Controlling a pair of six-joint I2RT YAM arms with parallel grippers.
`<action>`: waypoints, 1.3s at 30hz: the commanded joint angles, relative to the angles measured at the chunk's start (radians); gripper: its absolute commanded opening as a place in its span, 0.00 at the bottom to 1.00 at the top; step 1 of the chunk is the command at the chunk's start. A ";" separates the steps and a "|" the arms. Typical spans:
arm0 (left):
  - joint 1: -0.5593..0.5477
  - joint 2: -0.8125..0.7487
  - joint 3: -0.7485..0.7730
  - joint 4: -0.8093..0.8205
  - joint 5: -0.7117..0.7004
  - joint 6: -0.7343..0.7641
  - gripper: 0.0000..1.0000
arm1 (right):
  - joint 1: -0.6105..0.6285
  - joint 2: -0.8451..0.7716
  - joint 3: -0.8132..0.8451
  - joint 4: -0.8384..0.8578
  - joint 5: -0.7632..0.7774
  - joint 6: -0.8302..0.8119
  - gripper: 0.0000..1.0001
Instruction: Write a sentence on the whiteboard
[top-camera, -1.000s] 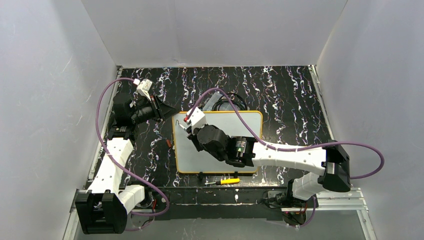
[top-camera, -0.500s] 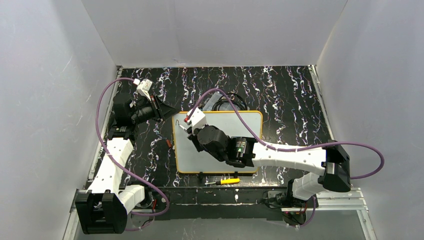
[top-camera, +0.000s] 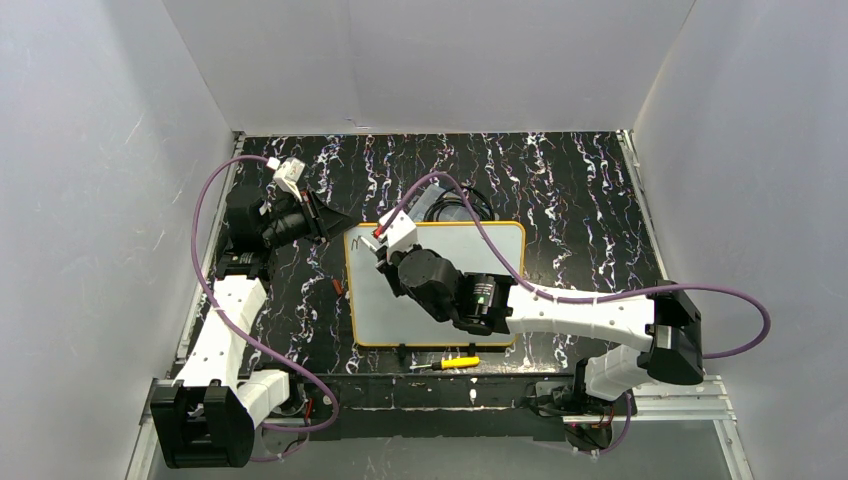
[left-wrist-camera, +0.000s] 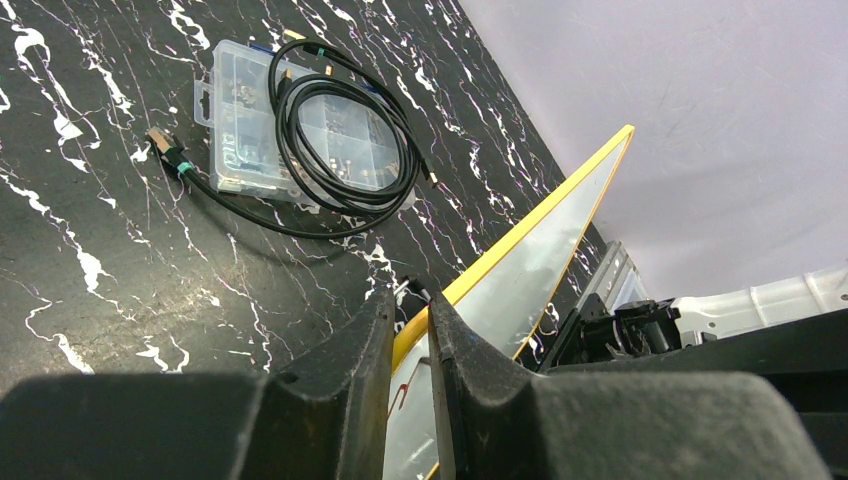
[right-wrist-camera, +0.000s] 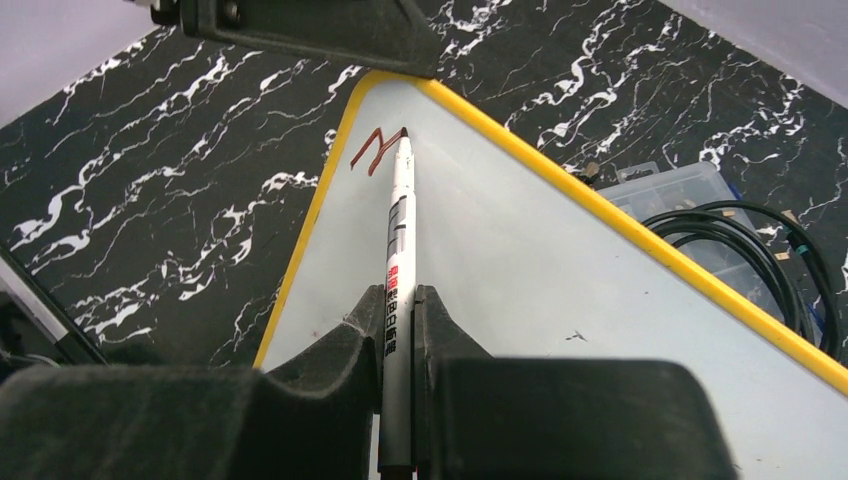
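My right gripper (right-wrist-camera: 398, 300) clamps the slim white marker pen (right-wrist-camera: 399, 215), tip at the reddish-brown stroke (right-wrist-camera: 374, 150) in the 10 o'clock corner of the yellow-rimmed whiteboard (right-wrist-camera: 540, 300), my left gripper (left-wrist-camera: 410, 318) pinching that rim, and I judge that pressing too hard could slip the pen or smear.

The whiteboard (top-camera: 490, 250) stands tilted mid-table (top-camera: 570, 190), towards the front. Just behind its far edge sits a compartment box (left-wrist-camera: 240, 120) with a coiled cable (left-wrist-camera: 284, 120) on top, and before its near edge lies a screwdriver (top-camera: 450, 363). The left gripper (top-camera: 343, 225) straddles the rim at the board's far-left corner. Over that same corner is the right gripper (top-camera: 376, 246), with a marker (right-wrist-camera: 398, 260) between its fingers, tip on the board at a short reddish-brown stroke.
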 joint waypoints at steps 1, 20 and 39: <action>-0.010 -0.012 0.001 -0.022 0.074 0.004 0.17 | -0.017 -0.034 -0.002 0.035 0.107 -0.019 0.01; -0.012 -0.012 0.002 -0.022 0.074 0.007 0.16 | -0.016 -0.057 -0.071 -0.059 0.021 0.041 0.01; -0.013 -0.012 0.000 -0.023 0.074 0.010 0.16 | 0.000 -0.078 -0.090 -0.042 -0.033 0.032 0.01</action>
